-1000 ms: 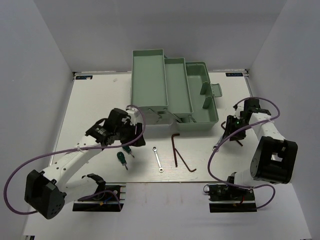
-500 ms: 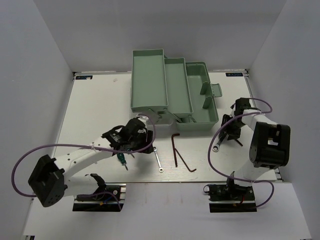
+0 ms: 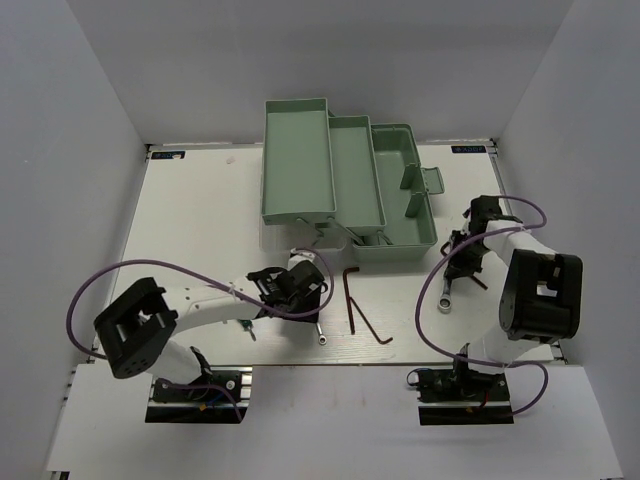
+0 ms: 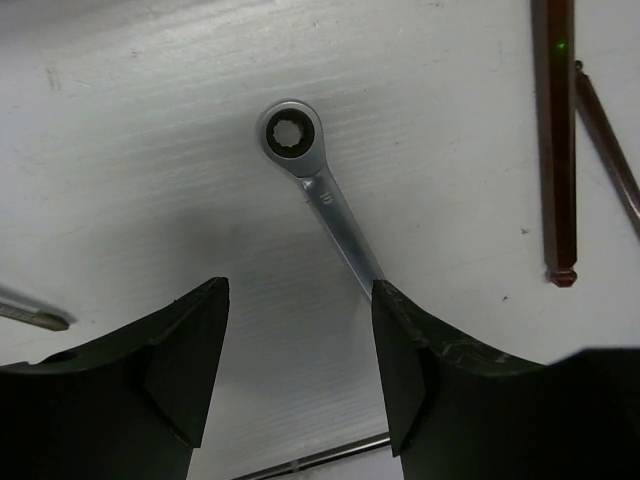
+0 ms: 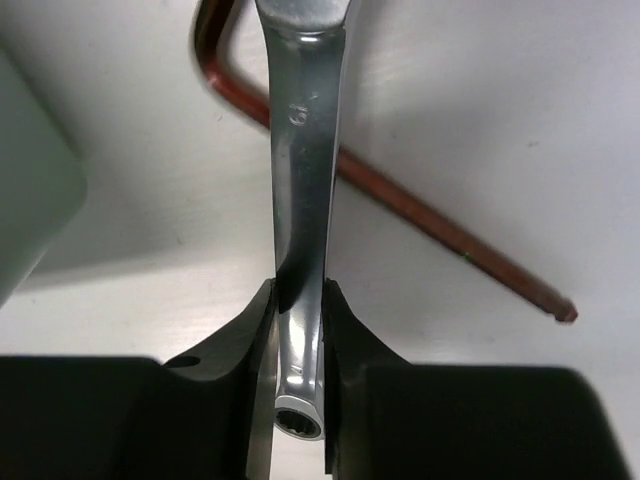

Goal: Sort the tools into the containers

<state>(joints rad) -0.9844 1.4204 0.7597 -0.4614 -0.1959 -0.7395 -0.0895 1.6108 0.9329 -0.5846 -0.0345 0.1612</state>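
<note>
On the white tabletop (image 3: 200,200), boxed in by plain pale walls, a pale mint-green rectangular toolbox (image 3: 300,160) with stepped trays stands open at the far middle. Near the front centre, the left gripper (image 4: 298,295) hangs with fingers spread wide astride a small silver wrench (image 4: 325,200) lying flat, ring end pointing away from the palm, shaft slanting toward the right finger. At the right, the right gripper (image 5: 298,292) is clamped on a longer silver wrench (image 5: 305,150), its long axis in line with the fingers, crossing over a reddish-brown L-shaped hex key (image 5: 430,225)
</note>
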